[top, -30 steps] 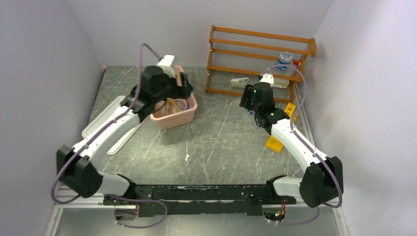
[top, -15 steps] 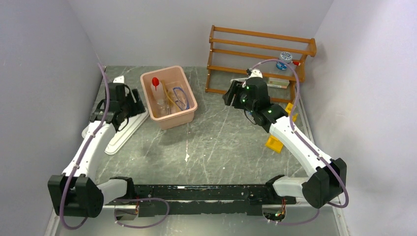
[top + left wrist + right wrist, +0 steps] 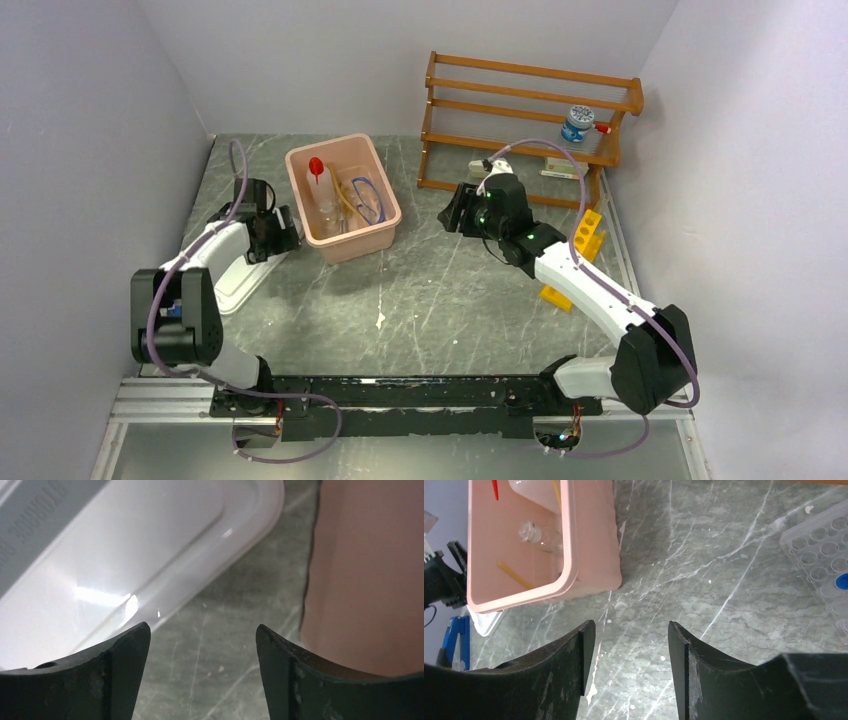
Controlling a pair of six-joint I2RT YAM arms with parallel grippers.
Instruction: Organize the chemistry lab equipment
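A pink bin stands at the back left and holds the red-capped wash bottle, blue-framed goggles, amber tubing and a small glass. My left gripper is open and empty, low between the bin's left wall and a white lid. My right gripper is open and empty above the bare table, right of the bin. A yellow holed rack lies behind my right arm.
A wooden shelf rack stands at the back right with a white-capped blue jar and small items on it. A clear holed tray with a blue piece lies at the right of the right wrist view. The white lid lies left.
My left arm has pulled back from over the bin and come down beside its left wall. My right gripper has moved left, away from the shelf rack.
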